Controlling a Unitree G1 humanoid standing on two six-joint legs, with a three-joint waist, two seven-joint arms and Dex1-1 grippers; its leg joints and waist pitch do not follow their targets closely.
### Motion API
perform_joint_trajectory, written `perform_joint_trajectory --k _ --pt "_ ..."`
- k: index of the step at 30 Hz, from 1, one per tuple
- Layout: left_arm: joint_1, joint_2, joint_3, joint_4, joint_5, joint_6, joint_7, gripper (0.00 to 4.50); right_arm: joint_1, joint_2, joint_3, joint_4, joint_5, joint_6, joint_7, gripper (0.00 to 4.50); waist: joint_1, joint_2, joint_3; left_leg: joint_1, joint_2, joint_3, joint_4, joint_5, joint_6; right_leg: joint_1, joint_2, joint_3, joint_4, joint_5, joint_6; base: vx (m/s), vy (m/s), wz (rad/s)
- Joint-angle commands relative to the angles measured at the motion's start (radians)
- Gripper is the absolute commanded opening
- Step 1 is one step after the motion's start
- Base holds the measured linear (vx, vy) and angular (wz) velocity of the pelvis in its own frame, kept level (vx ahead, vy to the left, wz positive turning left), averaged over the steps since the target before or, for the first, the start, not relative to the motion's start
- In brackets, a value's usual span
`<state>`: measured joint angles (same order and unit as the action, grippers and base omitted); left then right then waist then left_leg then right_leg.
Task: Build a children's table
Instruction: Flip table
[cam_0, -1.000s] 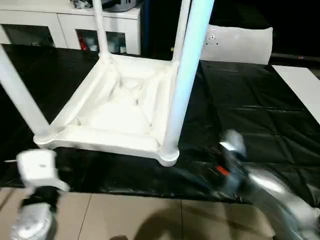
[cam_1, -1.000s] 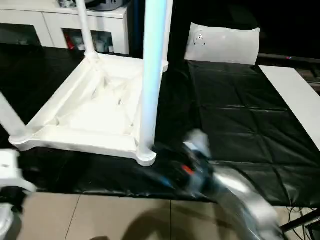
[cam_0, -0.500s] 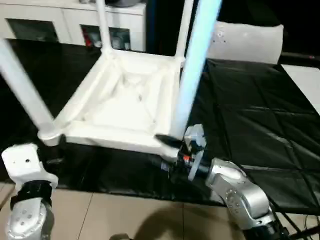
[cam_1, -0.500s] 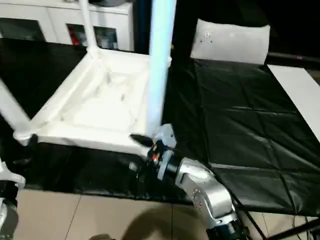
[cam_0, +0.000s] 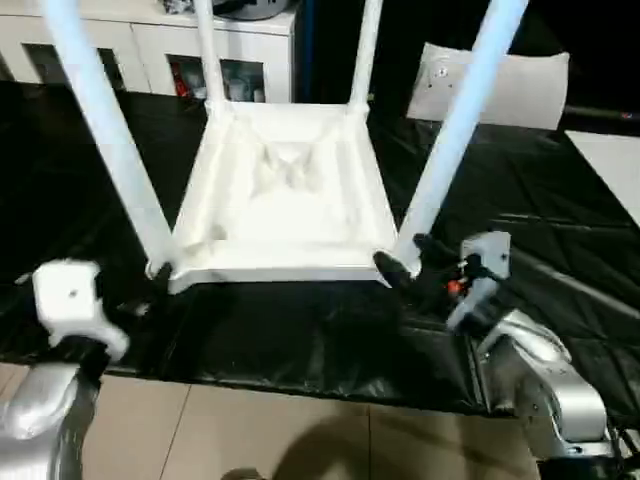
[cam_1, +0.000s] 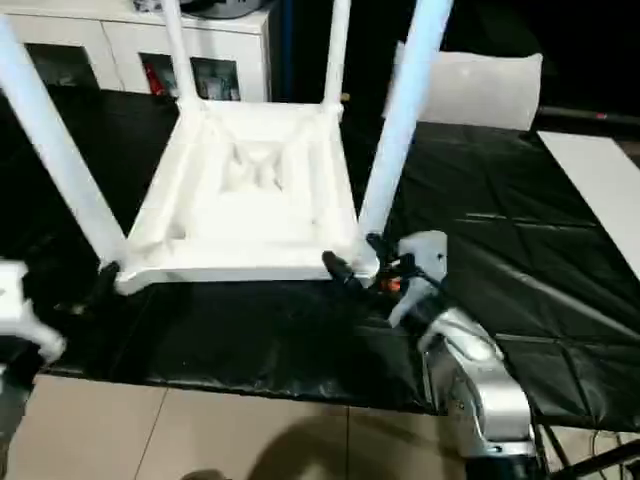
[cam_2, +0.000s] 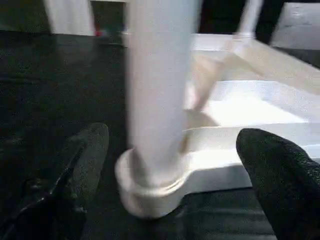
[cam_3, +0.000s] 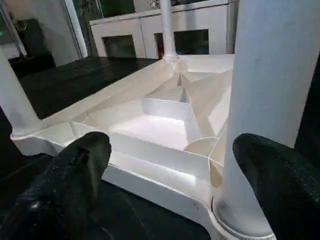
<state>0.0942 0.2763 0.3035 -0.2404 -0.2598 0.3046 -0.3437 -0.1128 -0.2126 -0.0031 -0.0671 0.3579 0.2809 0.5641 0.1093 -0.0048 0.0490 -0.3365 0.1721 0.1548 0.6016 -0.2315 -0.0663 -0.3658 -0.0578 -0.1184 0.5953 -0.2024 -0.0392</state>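
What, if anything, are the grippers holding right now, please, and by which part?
Nothing is held: both sets of jaws stand open, one at each near corner socket of the upturned children's table.

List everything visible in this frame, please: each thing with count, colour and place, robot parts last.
children's table: one, white, upside down on the work table, ribbed underside up, four legs standing in its corner sockets.
work table: one, covered in black sheeting, under the children's table.
cabinet: one, white with glass doors, behind the work table on the left.
white pad: one, at the far edge of the work table, right of centre.
white board: one, at the right edge of the work table.
floor: beige tiles, in front of the work table.
left gripper: black fingers open, either side of the near left leg's socket.
right gripper: black fingers open, at the near right corner socket.
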Motion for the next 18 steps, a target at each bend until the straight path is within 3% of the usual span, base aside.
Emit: perform_joint_trajectory --k 1,5,8,10,15,18 --pt "-0.019 0.015 -0.011 0.028 -0.015 0.018 -0.024 4.48 0.004 -0.003 0.022 -0.021 -0.005 0.018 0.015 4.50 0.000 0.011 -0.047 -0.012 0.071 -0.028 -0.088 -0.138 0.032 0.040 -0.108 0.082 -0.069 -0.160 -0.126 0.000 0.000 0.00" --pt "-0.065 0.035 -0.035 0.083 -0.037 0.028 -0.077 4.48 0.012 0.005 0.080 -0.043 0.003 0.039 0.042 4.50 0.000 0.013 -0.047 -0.008 0.071 -0.026 -0.086 -0.125 0.044 0.038 -0.108 0.081 -0.070 -0.167 -0.131 0.000 0.000 0.00" --pt "-0.127 0.057 -0.055 0.177 0.019 -0.011 -0.069 4.48 0.010 0.017 0.128 -0.045 -0.001 0.042 0.057 4.50 0.006 0.017 -0.042 0.001 0.071 -0.025 -0.090 -0.173 0.035 0.031 -0.107 0.081 -0.080 -0.247 -0.110 0.000 0.000 0.00" --pt "-0.191 0.060 -0.038 0.254 0.033 -0.047 -0.041 4.30 -0.002 0.015 0.182 -0.027 -0.043 0.034 0.071 4.50 0.012 0.016 -0.043 -0.001 0.073 -0.030 -0.094 -0.180 0.020 0.035 -0.110 0.081 -0.078 -0.242 -0.099 0.000 0.000 0.00" --pt "-0.232 0.068 -0.045 0.310 0.034 -0.072 -0.057 4.30 -0.018 0.024 0.201 -0.009 -0.034 0.046 0.103 4.50 0.011 0.015 -0.047 -0.006 0.077 -0.033 -0.095 -0.182 0.007 0.040 -0.117 0.084 -0.071 -0.208 -0.116 0.000 0.000 0.00" --pt "-0.261 0.069 -0.052 0.344 0.030 -0.084 -0.066 4.30 -0.047 0.019 0.217 0.022 -0.045 0.057 0.115 4.50 0.011 0.021 -0.052 -0.005 0.074 -0.031 -0.089 -0.143 0.014 0.040 -0.117 0.083 -0.065 -0.159 -0.136 0.000 0.000 0.00"
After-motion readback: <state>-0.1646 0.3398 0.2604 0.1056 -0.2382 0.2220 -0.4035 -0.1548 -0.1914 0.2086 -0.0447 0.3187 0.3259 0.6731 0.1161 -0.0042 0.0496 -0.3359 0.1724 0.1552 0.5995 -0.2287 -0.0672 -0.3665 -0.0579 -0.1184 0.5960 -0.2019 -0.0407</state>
